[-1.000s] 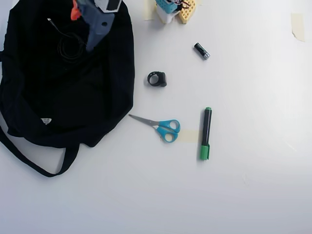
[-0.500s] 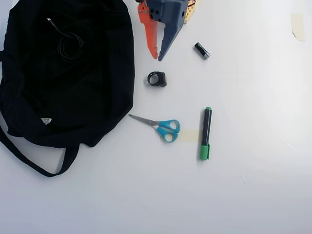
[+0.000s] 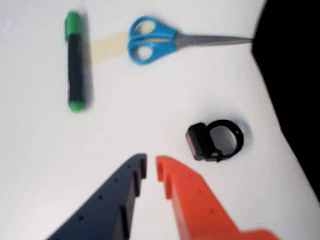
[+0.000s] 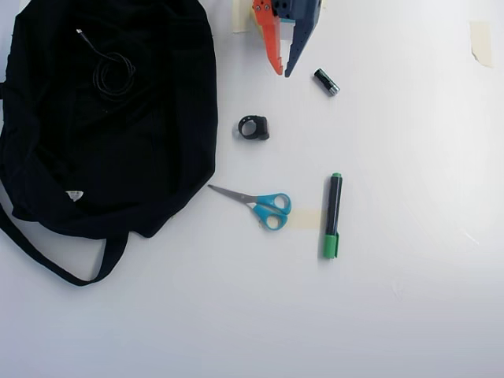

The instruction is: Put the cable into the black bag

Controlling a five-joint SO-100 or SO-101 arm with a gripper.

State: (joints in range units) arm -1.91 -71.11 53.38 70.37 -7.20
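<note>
Bright, even, diffuse lighting; the white worktop (image 4: 409, 315) is nearly overexposed, with only faint, short shadows. Overhead view sharp throughout. Wrist view soft overall, the marker (image 3: 75, 60) blurred. The black bag (image 4: 157, 150) shows almost no detail.

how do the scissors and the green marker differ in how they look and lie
The blue-handled metal scissors lie slanted across the white table, blades toward the large black fabric bag; the black marker with green cap and end lies nearly straight up-down in the overhead view. The scissors taper to a thin point; the marker is an even, blunt stick. Both lie flat, untouched, beside a strip of tan tape.
</note>
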